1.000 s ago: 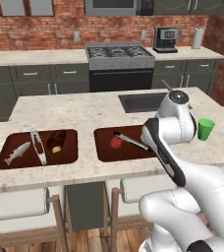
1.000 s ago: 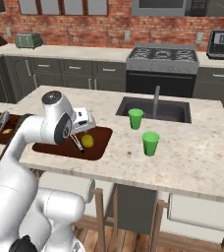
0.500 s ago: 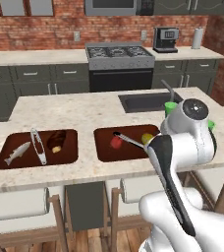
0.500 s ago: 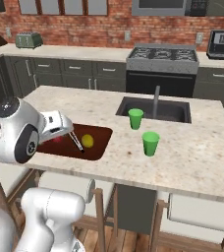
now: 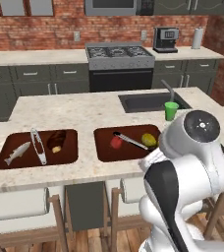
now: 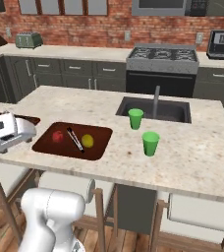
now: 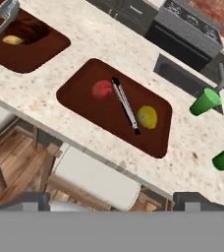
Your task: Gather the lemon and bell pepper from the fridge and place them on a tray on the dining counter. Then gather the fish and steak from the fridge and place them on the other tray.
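1. The lemon (image 5: 149, 140) and the bell pepper (image 5: 116, 142) are seen lying in the dark tray (image 5: 104, 152) nearest the sink (image 5: 148, 102) on the dining counter (image 5: 84, 110), with a pair of metal tongs (image 5: 130, 140) laid between them.
2. The fish (image 5: 16, 152) and the steak (image 5: 57, 141) are found in the second tray (image 5: 6, 162), farther from the sink, with another pair of tongs (image 5: 38, 145) between them.
3. The gripper (image 7: 111, 197) is held high, drawn back from the sink-side tray, its jaws spread to their widest, and nothing is gripped.
4. Two green cups (image 6: 135, 118) are stood beside the sink, well apart from both trays.
5. All four items are judged to be placed, so the task appears to be at its end.
6. No further pick is judged to be needed; only a clear withdrawal of the arm from the counter is called for, with the cups left undisturbed.
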